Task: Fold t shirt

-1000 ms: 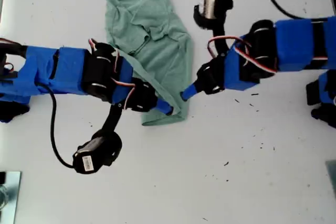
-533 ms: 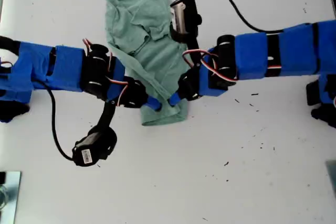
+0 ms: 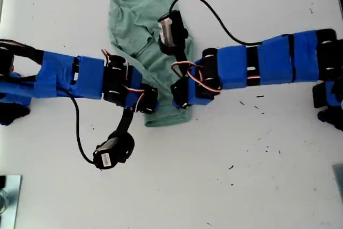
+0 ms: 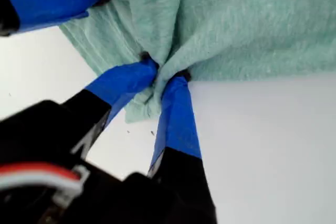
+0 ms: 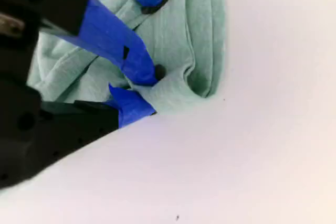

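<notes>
**A:** Where's the t shirt relative to the jaws?

**B:** It lies on the white table, in the upper middle of the exterior view. Its long axis runs up and down that view, with the neckline at the top end. Both arms meet over the bottom end. I can't tell from the wrist views which arm is which.

**A:** And the jaws themselves?

**B:** My first gripper is clamped on a bunched bit of the cloth's edge, with the rest of the t shirt spreading away beyond the tips. My second gripper is pinched on the hem too, just beside a folded corner of the t shirt. Each wrist view shows the other arm's blue finger close by, so the two grips sit near each other.

**A:** So which way should the move go?

**B:** My guess is along the long axis, carrying the hem up toward the neckline. Neither arm is nearer, because both hold the same end.

**A:** Is there room?

**B:** The table is bare on all sides of the cloth and its edges are well away. A wrist camera hangs over the upper half of the cloth and its black cable loops nearby. That's what I'd watch.
</notes>
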`<state>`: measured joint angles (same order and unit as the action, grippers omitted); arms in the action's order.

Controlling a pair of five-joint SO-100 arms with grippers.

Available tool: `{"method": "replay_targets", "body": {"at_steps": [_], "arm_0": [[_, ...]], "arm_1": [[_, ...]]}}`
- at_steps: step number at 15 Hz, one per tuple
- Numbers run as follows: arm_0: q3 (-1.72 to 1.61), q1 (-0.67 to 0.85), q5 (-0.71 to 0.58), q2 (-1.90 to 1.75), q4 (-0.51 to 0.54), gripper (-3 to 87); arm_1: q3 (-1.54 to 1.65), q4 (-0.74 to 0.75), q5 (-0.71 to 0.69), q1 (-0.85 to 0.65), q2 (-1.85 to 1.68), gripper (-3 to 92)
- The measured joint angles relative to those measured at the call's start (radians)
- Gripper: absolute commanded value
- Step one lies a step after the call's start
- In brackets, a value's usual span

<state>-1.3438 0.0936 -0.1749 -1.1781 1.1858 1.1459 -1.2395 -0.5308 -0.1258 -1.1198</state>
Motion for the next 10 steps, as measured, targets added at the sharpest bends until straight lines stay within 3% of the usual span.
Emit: {"method": "replay_targets", "body": {"at_steps": [4,10], "arm_0": [[0.296,-0.123,-0.034,-0.002,0.072,-0.2],[0.325,-0.371,0.023,-0.054,-0.028,-0.3]], "arm_1": [[0.002,-0.178,-0.020,0.086,-0.244,2.4],[-0.029,-0.279,0.092,0.327,-0.531,2.5]]}}
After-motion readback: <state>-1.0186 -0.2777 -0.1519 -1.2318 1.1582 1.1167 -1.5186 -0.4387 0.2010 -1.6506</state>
